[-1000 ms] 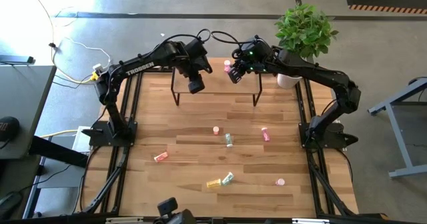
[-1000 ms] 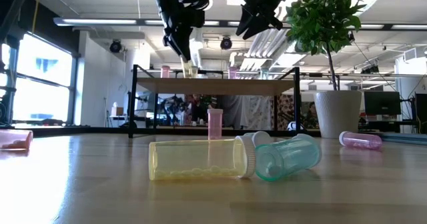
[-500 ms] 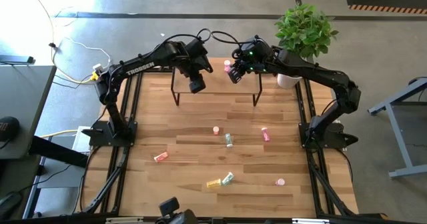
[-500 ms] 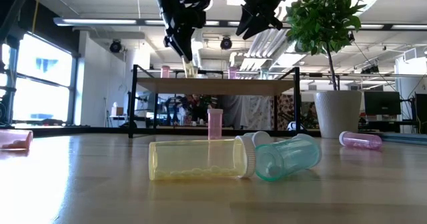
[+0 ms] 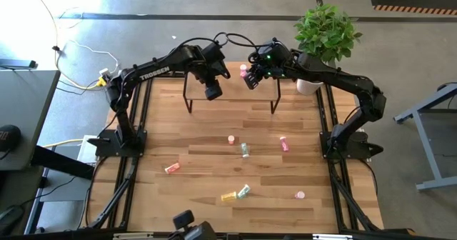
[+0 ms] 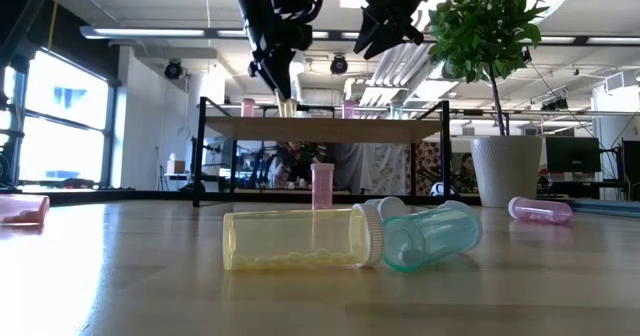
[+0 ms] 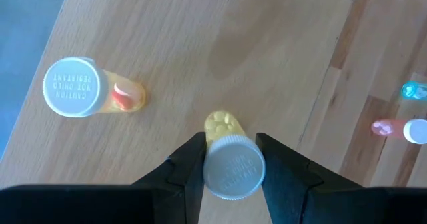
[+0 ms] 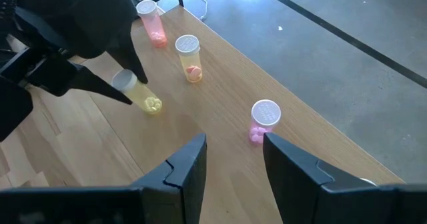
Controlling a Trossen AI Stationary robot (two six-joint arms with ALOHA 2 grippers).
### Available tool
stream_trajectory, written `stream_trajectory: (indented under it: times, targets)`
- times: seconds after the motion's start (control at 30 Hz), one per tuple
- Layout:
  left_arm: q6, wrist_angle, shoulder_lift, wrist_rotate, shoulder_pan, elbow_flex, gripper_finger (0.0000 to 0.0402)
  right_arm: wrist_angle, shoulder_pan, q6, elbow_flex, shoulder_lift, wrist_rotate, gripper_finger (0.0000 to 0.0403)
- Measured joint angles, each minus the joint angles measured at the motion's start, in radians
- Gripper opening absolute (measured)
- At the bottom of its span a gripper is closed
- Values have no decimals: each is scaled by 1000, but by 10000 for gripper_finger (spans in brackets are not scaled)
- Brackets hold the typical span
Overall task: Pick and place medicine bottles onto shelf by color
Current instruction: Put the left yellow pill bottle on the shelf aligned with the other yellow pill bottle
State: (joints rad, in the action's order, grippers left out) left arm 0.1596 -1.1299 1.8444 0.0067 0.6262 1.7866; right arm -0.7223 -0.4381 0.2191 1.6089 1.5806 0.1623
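The shelf (image 5: 232, 88) stands at the table's far side. My left gripper (image 7: 230, 149) hangs over it, shut on a yellow medicine bottle (image 6: 286, 105) whose lower end is at the board; whether it touches, I cannot tell. On the shelf stand an orange-yellow bottle (image 7: 73, 87), a pink bottle (image 8: 264, 119) and a reddish-pink one (image 8: 151, 21). My right gripper (image 8: 233, 159) hovers open over the shelf's right part, above the pink bottle, with nothing between its fingers. More bottles lie on the table (image 5: 235, 165). My left gripper pinches the yellow bottle's white cap (image 7: 215, 174) between its two fingers, one on each side of the cap. The fingers (image 7: 189, 163) come steeply from above. The bottle hangs cap up below them, slightly tilted, its yellow body (image 7: 220, 124) toward the shelf board.
A potted plant (image 5: 325, 33) in a white pot (image 6: 505, 171) stands right of the shelf. Loose on the table are a yellow bottle (image 6: 295, 239), a green one (image 6: 432, 236), an upright pink one (image 6: 322, 186) and others (image 5: 284, 143), (image 5: 172, 168).
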Motion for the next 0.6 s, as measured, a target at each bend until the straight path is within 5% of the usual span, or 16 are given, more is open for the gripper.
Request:
stream_trajectory:
  times: [0.6]
  targets:
    - [0, 23, 7, -14, 0, -5, 128, 0, 0, -18, 0, 0, 0, 140]
